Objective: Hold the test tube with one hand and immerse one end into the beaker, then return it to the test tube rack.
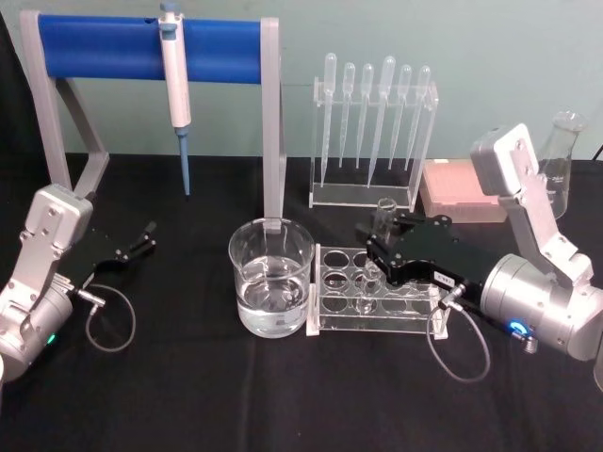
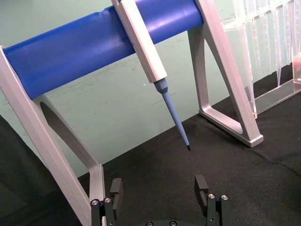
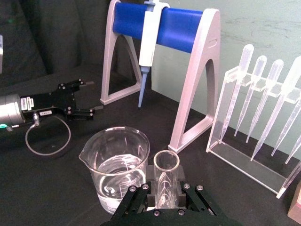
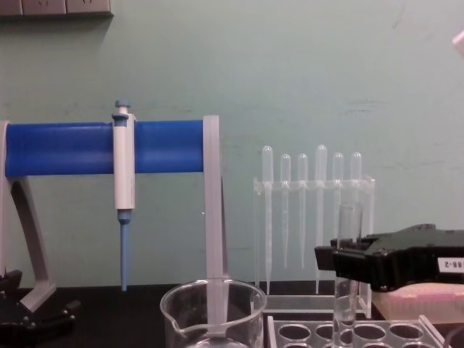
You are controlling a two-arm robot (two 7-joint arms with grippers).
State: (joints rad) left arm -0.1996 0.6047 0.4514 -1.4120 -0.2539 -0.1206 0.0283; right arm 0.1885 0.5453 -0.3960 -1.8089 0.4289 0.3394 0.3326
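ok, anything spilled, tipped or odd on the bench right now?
Nothing stands out. The beaker is upright with its water inside and no puddle shows around it. The right gripper holds the test tube upright over the clear rack. The left gripper sits open, well off to the side.

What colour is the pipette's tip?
Blue; the pipette tip shows best in the left wrist view.

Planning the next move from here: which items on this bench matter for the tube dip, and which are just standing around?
In the job: test tube, upright, held by the right gripper over the clear tube rack; beaker holding clear liquid.

Just lying about: blue-tipped pipette on its blue-barred stand; plastic pipettes in their rack; flask; pink box; left gripper, open, idle.
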